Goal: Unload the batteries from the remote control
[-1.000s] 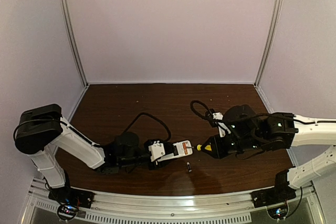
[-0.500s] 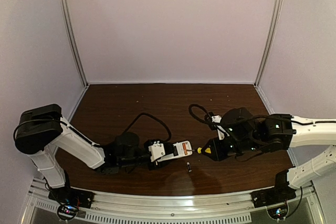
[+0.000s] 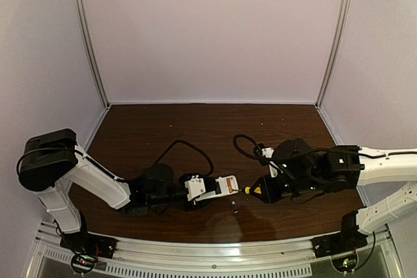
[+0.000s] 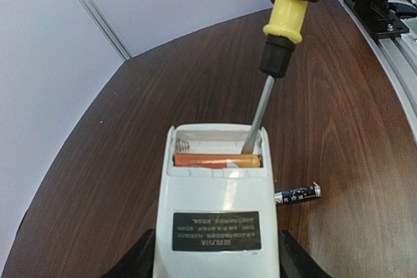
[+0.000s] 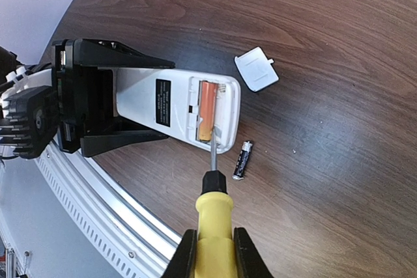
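My left gripper is shut on the white remote control, back side up, battery bay open; it also shows in the right wrist view. An orange battery lies in the bay, also seen in the right wrist view. The dark battery lies loose on the table beside the remote, in the right wrist view and the top view. My right gripper is shut on a yellow-handled screwdriver. Its blade tip sits in the bay at the orange battery's end.
A small white flat cover piece lies on the brown table beyond the remote. The metal rail of the table's near edge runs close under the remote and screwdriver. White walls enclose the back and sides.
My right arm has moved a little left and toward the near edge, bringing the screwdriver tip closer into the remote's end. The left arm and remote have not moved.
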